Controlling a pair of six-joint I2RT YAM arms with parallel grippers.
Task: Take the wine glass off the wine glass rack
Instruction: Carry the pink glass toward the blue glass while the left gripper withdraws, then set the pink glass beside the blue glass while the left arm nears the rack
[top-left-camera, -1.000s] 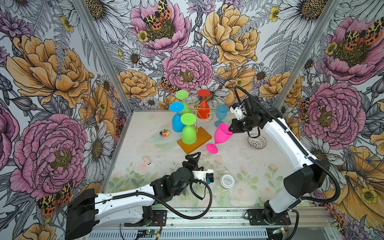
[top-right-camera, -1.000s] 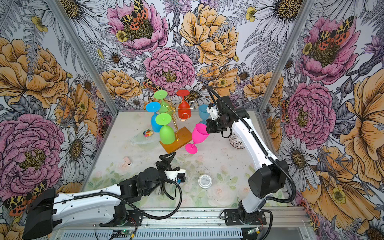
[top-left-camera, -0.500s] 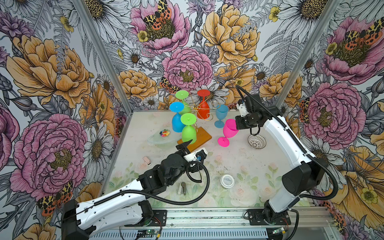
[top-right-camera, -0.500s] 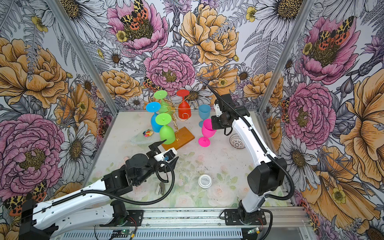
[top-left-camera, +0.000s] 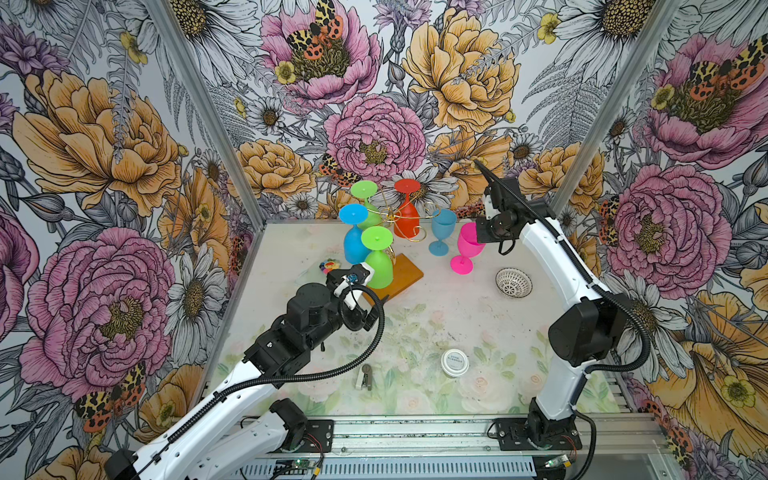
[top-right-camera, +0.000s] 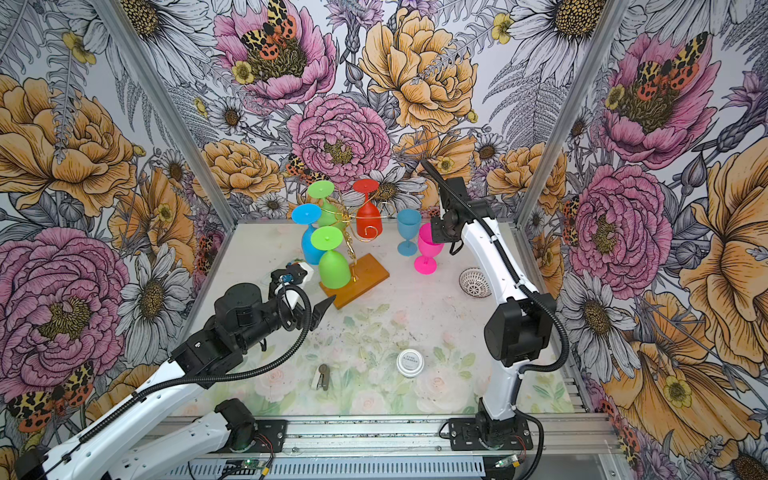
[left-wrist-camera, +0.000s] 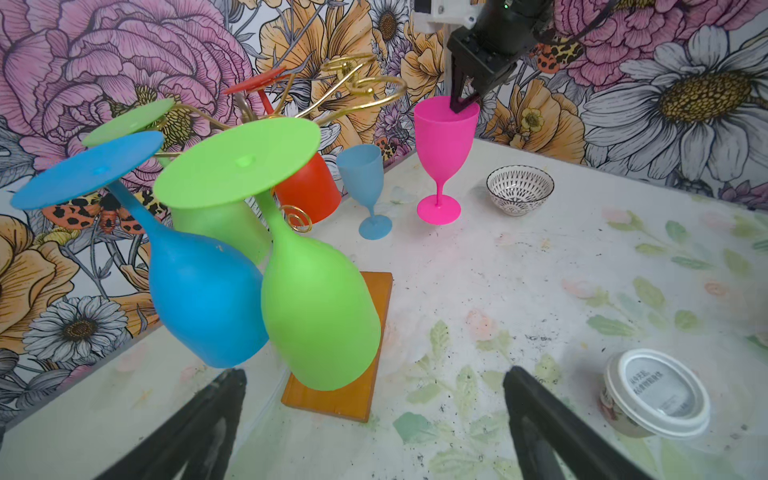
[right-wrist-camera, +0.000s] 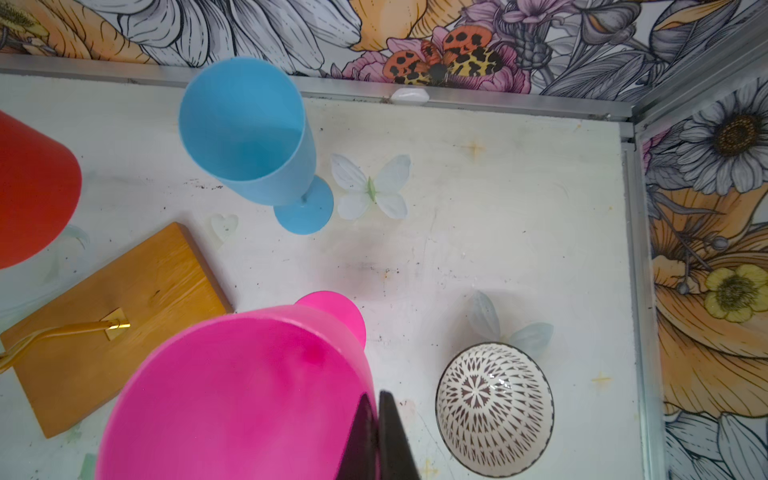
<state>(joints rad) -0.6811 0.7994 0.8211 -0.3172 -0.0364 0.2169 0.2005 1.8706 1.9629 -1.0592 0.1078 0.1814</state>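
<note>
Right fingers were pinched shut on the rim of the pink wine glass, one inside the bowl and one outside. The glass stood upright, clear of the wine glass rack, with its foot still in the air above the bench just beside a light blue glass. Left fingers were spread wide and empty, raised level with the hanging glasses in front of the rack.

By my judgement the pink glass was off the rack but still being carried, not yet ready for release. That called for the right fingers to lower it to the bench, then part and lift straight up, so the rim was not dragged and the glass not tipped into its light blue neighbour or the patterned bowl. A green glass hung upside down at the front of the rack, touching or nearly touching a blue glass, and a red glass hung behind. The left fingers looked lined up on the green one, and closing on it would have needed care not to knock the blue.

From the front rail the right arm rose with a bent elbow, its forearm reaching back and its wrist turned down over the glass. Stretched high from the front left, the left arm kept its wrist about level and aimed at the rack.
</note>
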